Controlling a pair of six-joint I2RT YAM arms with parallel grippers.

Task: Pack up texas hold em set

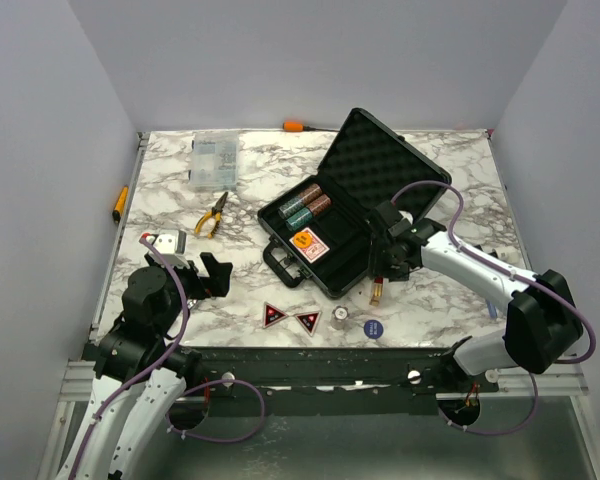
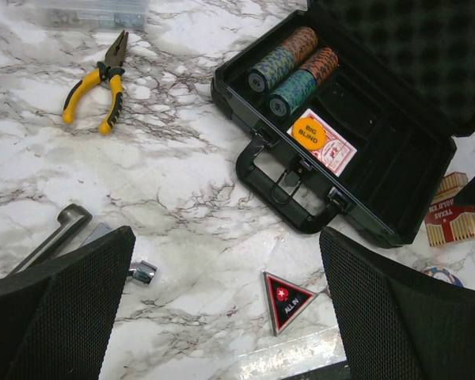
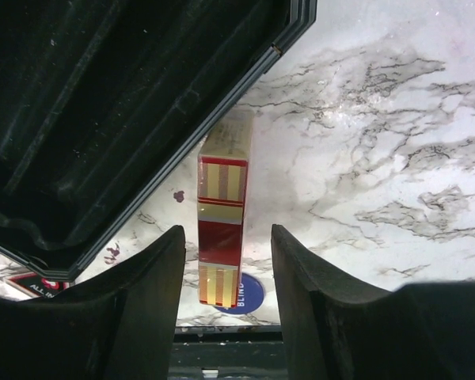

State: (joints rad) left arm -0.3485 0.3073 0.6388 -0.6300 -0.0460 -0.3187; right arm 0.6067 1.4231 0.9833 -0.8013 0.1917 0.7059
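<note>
The white marble table (image 1: 160, 200) carries the open black hard briefcase (image 1: 340, 262) at its centre, with chip stacks (image 1: 302, 200) lying inside. The left gripper (image 2: 226, 237) hangs spread wide and empty near the front edge. The right gripper (image 3: 227, 237) is released, its jaws either side of the red-and-gold card deck box (image 3: 222, 198), which stands on edge just beside the case. Two red-black triangles (image 1: 275, 316) and a blue round button (image 1: 372, 327) lie in front.

three chip stacks (image 2: 283, 57), two triangles (image 1: 274, 316), one briefcase (image 1: 380, 150)
</note>
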